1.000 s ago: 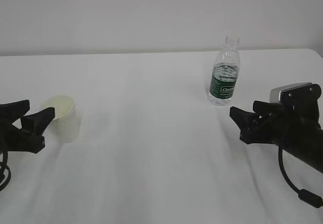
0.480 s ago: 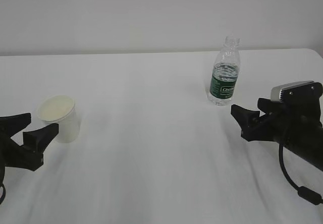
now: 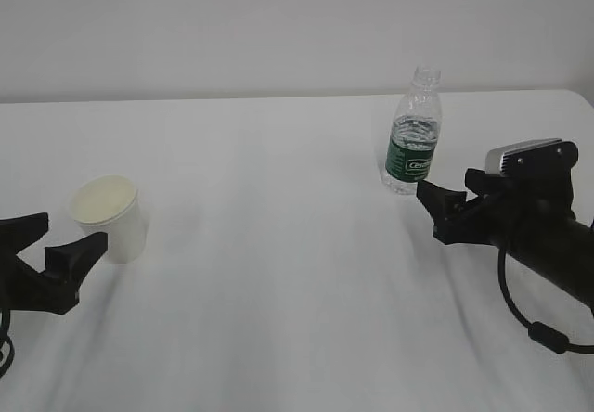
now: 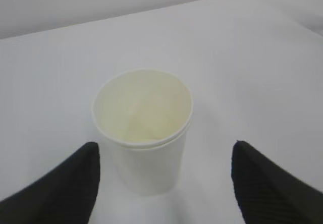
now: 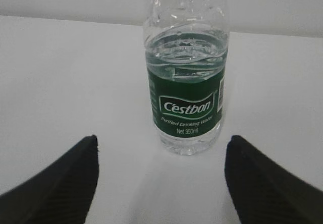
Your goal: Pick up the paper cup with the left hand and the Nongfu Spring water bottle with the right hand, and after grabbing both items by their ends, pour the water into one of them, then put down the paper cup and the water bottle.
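1. White cloth covers the desk (image 3: 278,245) from edge to edge, with a plain pale wall behind it
2. Black ribbed fingers (image 4: 60,183) of the left hand (image 3: 54,243) stand wide apart and hold nothing; in the left wrist view one tip shows at each lower corner, with the cup between and a little beyond them, touching neither
3. Just ahead of those tips the small white paper cup with a rolled rim and pale cream inside (image 3: 111,217) stands upright on the desk, at the left of the exterior view
4. Black ribbed fingers (image 5: 267,183) of the right hand (image 3: 436,200) are likewise spread wide and empty; the right wrist view shows a tip at each lower corner and the bottle standing centred beyond the gap, clear of both
5. In the exterior view the foremost right fingertip lies just beside the foot of the small clear ribbed plastic bottle with a dark green label band and white lettering (image 3: 411,138), which stands upright and capless toward the back right of the desk, well apart from the cup
6. Clear water (image 5: 185,52) fills the bottle to above the top of the label
7. Behind the right fingers sits a grey-white camera box (image 3: 520,155) on the black arm, and a black cable (image 3: 543,336) loops down to the desk
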Available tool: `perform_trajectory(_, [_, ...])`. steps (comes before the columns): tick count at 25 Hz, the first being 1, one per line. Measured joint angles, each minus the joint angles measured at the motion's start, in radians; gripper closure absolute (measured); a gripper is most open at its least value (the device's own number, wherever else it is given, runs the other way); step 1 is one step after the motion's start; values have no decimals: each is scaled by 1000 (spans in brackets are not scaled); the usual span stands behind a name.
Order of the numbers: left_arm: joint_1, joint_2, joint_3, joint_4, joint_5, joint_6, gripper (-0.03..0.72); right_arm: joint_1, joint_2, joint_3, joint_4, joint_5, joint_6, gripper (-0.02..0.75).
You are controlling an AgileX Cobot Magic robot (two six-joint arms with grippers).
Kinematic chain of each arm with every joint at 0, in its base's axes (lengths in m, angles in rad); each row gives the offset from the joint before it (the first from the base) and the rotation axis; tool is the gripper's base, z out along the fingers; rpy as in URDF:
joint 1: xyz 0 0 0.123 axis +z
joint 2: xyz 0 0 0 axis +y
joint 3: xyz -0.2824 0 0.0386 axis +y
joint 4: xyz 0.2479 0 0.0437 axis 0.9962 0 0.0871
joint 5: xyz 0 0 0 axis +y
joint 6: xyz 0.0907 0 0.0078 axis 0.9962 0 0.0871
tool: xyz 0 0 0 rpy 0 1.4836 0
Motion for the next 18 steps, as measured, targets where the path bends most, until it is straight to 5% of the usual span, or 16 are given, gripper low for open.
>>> perform_trajectory(18, [0,59,0,-29,0,0,98,0,121,-136,4,0,0,142])
